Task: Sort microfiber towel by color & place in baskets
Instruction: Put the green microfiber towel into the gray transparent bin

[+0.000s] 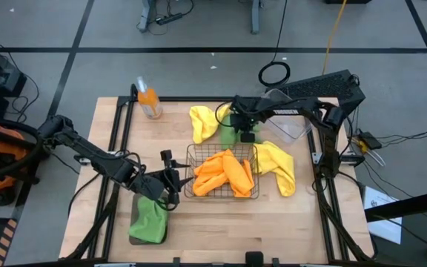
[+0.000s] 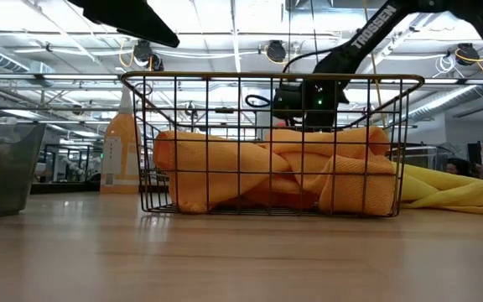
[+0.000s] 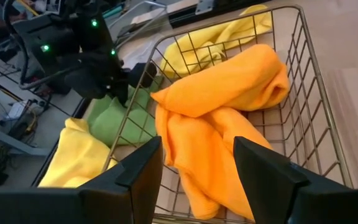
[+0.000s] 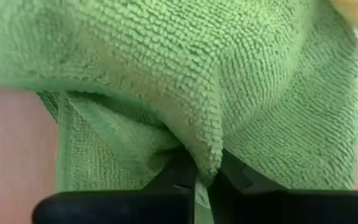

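A green towel lies on the table just beyond the wire-mesh basket, between two yellow towels. My right gripper stands over it, pointing steeply down, shut on its cloth. The basket holds orange towels. My left gripper hovers open at the basket's left side, nothing between its fingers. Another green towel lies in the grey tray at the near left. My right gripper pinches a raised fold of the green towel between its two fingers, coming from above and pointing steeply down. The rest of the towel is spread on the table around the fingers; how many layers are in the pinch I cannot tell.
The clear plastic tub stands at the far right, behind my right arm. An orange bottle stands at the far left. Bare wood lies along the near edge in front of the basket.
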Robot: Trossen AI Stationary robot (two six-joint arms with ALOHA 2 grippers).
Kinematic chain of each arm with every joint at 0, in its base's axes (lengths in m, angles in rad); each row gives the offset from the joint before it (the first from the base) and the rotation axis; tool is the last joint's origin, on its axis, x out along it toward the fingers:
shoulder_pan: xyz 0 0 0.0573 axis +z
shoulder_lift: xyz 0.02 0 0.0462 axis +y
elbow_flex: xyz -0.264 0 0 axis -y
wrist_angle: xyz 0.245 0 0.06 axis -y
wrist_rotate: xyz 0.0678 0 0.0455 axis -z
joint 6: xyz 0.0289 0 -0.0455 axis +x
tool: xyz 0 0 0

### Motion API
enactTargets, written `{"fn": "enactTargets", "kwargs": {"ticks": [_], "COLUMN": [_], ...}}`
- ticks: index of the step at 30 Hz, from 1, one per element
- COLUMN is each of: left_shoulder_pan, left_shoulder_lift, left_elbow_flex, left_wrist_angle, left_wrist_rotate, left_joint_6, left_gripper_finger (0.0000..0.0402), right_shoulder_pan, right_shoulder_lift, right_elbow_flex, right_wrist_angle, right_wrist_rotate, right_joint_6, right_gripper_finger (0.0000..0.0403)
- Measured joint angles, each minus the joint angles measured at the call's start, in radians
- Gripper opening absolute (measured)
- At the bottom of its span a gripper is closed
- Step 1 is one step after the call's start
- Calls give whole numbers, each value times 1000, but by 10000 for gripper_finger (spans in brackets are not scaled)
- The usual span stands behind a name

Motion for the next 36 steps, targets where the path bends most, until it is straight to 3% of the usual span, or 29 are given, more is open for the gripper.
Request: {"fn": "enactTargets", "kwargs": {"ticks": [8, 23, 29, 36], "left_shoulder_pan": [-1, 0, 4, 4], "left_shoulder_lift": [0, 0, 0, 14], "left_elbow_flex": [0, 0, 0, 0], "left_wrist_angle": [0, 41, 136, 205], "left_wrist_rotate": [1, 1, -3, -3], "left_joint_6": [0, -5, 34, 44], "left_gripper_finger": [203, 203, 203, 203], "right_shoulder_pan": [46, 168, 283, 465], "right_shoulder_lift": [-153, -506, -598, -622], "right_elbow_flex": [56, 109, 109, 109], "right_wrist_angle": [-100, -182, -186, -190], "right_wrist_rotate": [50, 49, 43, 43], "right_joint_6": [56, 188, 288, 422], "right_gripper_finger": [4, 2, 2, 2]}}
